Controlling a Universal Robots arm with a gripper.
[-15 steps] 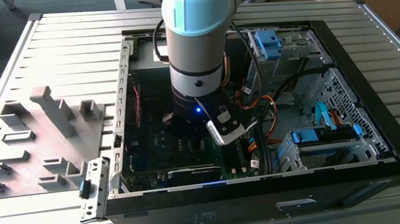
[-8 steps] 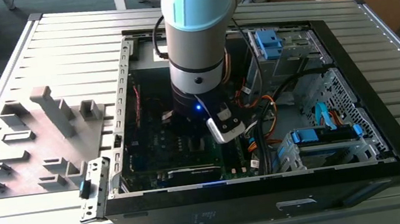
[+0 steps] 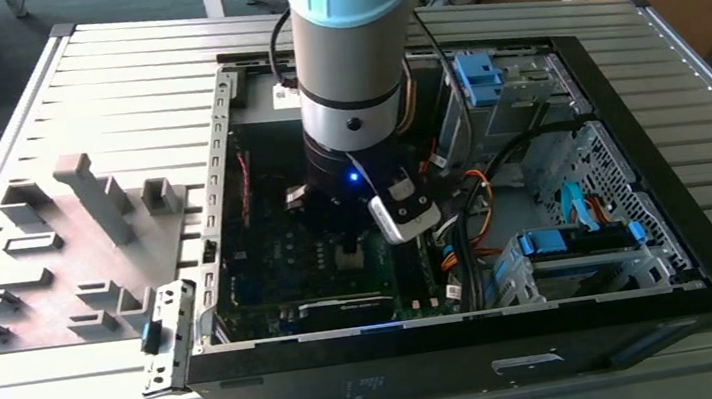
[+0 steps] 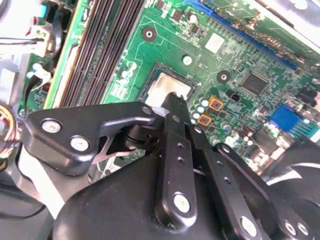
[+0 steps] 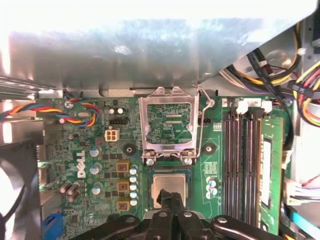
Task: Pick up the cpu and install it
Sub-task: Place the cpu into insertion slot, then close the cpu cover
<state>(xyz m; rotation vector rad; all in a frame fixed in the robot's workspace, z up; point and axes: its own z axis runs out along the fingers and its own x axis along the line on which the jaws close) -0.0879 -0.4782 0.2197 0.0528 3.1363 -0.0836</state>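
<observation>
End effector (image 5: 171, 198) at the cpu (image 5: 162, 184) inside an open case (image 3: 483, 371).
Black fingers (image 5: 165, 201) closed together, no gap, tips at the flat, silvery square chip seated in the green board (image 5: 215, 165).

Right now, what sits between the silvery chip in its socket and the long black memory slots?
In the first wrist view, a strip of green board with a few small round capacitors lies between the cpu and the memory slots.
</observation>
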